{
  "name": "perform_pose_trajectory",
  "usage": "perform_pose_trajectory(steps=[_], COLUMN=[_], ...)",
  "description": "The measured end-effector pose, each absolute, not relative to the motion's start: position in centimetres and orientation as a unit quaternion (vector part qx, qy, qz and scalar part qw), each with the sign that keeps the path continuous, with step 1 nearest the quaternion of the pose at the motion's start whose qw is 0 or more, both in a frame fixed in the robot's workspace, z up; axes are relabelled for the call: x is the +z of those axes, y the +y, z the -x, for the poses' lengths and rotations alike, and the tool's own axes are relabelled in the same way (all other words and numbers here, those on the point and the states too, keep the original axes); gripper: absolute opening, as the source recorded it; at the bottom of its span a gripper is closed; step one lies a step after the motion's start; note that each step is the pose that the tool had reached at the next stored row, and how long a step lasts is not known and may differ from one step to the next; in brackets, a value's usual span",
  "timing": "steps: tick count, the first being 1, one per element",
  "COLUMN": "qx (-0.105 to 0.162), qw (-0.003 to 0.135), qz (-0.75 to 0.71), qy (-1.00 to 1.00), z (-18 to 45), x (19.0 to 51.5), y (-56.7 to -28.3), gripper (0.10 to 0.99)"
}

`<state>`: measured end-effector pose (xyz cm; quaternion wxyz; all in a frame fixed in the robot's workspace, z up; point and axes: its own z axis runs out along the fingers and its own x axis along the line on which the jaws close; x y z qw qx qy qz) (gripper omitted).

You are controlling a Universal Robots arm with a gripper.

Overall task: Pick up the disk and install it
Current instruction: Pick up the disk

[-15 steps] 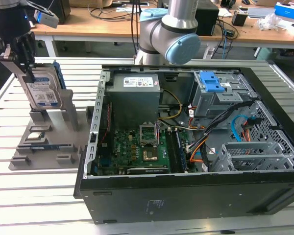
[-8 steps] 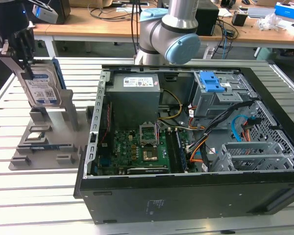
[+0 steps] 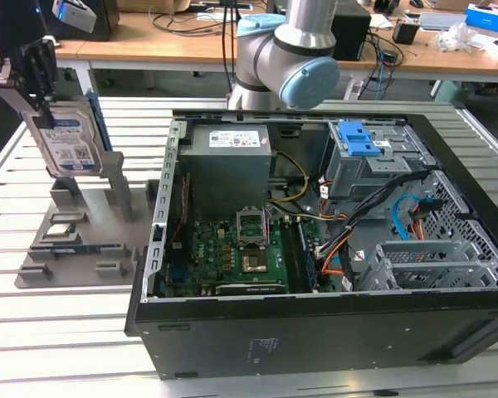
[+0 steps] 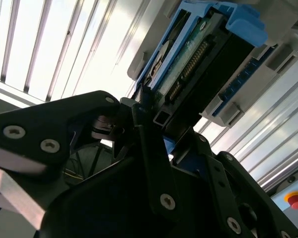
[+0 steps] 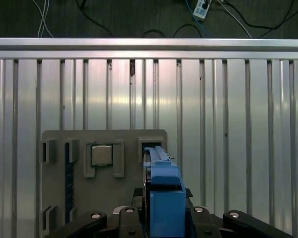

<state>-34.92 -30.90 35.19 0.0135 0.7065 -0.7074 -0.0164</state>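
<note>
One gripper point(image 3: 40, 95) clamped on disk point(image 3: 70, 145) above slatted aluminium table point(image 3: 58, 332); open computer case point(image 3: 315, 340) alongside; cluttered wooden desks point(image 3: 166, 46) behind.

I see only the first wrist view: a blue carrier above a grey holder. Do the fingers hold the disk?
Observer: Yes. In the second wrist view the fingers clamp the disk at its edge.
Operator: Where is the computer case?
Observer: In the exterior view the open case lies at the exterior view's right of the holder.
Operator: How does the disk hang?
Observer: On edge, slightly tilted, its label toward the exterior camera.
</note>
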Motion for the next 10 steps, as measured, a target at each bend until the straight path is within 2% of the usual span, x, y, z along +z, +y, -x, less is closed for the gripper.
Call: perform_pose_trajectory(steps=[10], qx=[-0.016], qw=[0.014], qz=[-0.707], qy=[-0.707], z=[34.9], x=[38.0], y=[-30.7], gripper=[0.365])
